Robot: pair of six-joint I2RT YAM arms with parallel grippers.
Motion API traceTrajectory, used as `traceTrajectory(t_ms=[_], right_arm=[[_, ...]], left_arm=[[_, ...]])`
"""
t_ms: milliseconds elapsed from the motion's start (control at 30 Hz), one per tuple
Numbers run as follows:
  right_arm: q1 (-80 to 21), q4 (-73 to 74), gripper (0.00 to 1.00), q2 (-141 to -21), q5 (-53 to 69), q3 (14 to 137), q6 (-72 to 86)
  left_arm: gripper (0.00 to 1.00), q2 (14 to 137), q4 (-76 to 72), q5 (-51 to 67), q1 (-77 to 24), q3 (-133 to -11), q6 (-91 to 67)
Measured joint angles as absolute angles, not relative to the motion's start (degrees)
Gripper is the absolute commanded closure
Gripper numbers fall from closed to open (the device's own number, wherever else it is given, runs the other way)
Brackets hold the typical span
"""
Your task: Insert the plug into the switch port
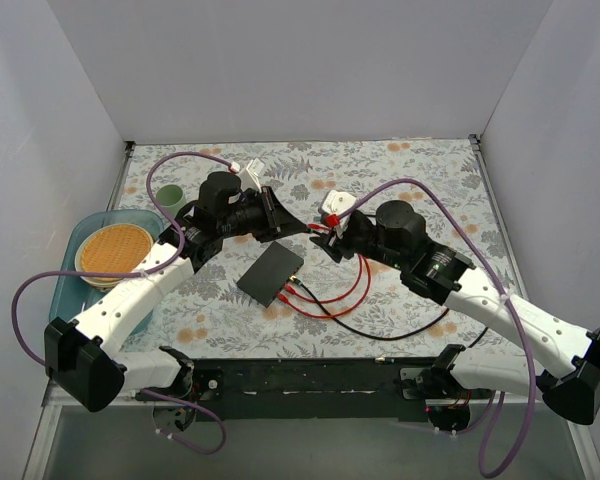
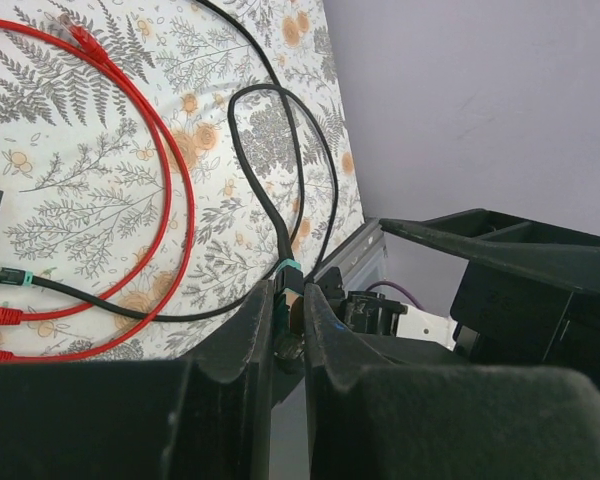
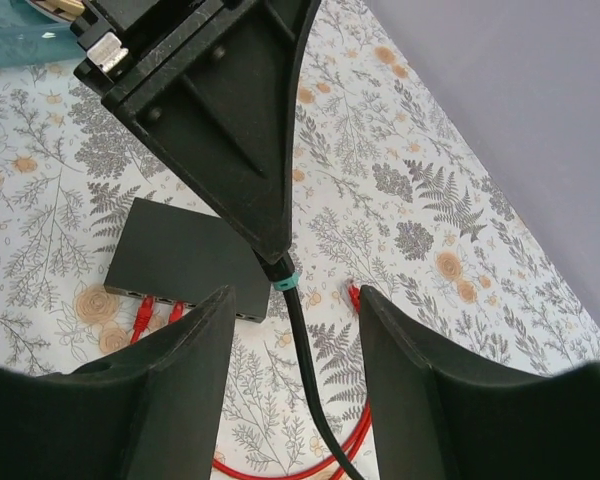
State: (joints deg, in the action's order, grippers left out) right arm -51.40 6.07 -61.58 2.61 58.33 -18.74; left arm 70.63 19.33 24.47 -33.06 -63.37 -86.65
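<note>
The switch [image 1: 270, 272] is a flat black box on the floral table, between the two arms. It also shows in the right wrist view [image 3: 185, 255], with two red plugs [image 3: 145, 307] in its sockets. My left gripper [image 1: 296, 228] is held above the table to the right of the switch, shut on a black plug [image 2: 288, 290] with a teal band. Its black cable [image 2: 280, 215] loops down to the table. My right gripper [image 1: 326, 243] is open and empty. In the right wrist view its jaws [image 3: 295, 300] stand either side of the hanging black cable [image 3: 302, 340], apart from it.
Red cables [image 1: 345, 295] and a black one lie right of the switch, with a loose red plug [image 3: 355, 295]. A teal tray [image 1: 68, 268] with a round tan plate [image 1: 115, 250] stands at the left, a green cup [image 1: 170, 197] behind it.
</note>
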Motion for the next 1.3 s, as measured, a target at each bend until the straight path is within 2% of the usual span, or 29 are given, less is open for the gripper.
traceTrajectory(t_ms=[333,467,567,667,700,833,867,900,933,1000,1133,1300], right_arm=[[-52.0,4.1,0.49,-63.9,3.2,57.9,-20.1],[-52.2,4.1,0.57,-65.0,3.2,57.8,-20.7],[-52.2,4.0,0.67,-65.5,3.1,57.8,-21.1],[-52.2,3.6,0.89,-65.7,3.1,57.8,-21.3],[-52.2,3.6,0.98,-65.7,3.2,57.8,-21.6],[-52.3,3.7,0.99,-65.7,3.4,57.8,-22.6],[-52.2,3.7,0.99,-65.7,3.4,57.8,-22.7],[-52.2,3.7,0.99,-65.7,3.4,57.8,-22.7],[-52.3,3.7,0.99,-65.7,3.4,57.8,-22.7],[-52.2,3.6,0.99,-65.7,3.4,57.8,-22.6],[-52.2,3.0,0.99,-65.7,3.2,57.7,-22.5],[-52.2,3.1,0.99,-65.7,3.4,57.6,-22.3]], left_arm=[[1.0,70.6,17.5,28.2,-33.1,-63.4,-89.9],[1.0,70.6,17.3,29.5,-33.1,-63.4,-90.4],[1.0,70.6,17.1,30.0,-33.1,-63.4,-90.5],[1.0,70.6,16.6,30.2,-33.0,-63.4,-90.4],[1.0,70.6,16.6,30.5,-32.8,-63.4,-90.5],[0.98,70.6,16.6,30.6,-32.4,-63.4,-90.4],[0.93,70.6,16.5,30.6,-32.4,-63.4,-90.4],[0.79,70.6,16.5,30.6,-32.4,-63.4,-90.4],[0.7,70.6,16.5,30.6,-32.4,-63.4,-90.3],[0.61,70.6,16.5,30.4,-32.4,-63.4,-89.8],[0.6,69.6,16.6,28.4,-32.5,-63.2,-88.4],[0.66,66.0,15.2,25.7,-32.5,-62.2,-86.6]])
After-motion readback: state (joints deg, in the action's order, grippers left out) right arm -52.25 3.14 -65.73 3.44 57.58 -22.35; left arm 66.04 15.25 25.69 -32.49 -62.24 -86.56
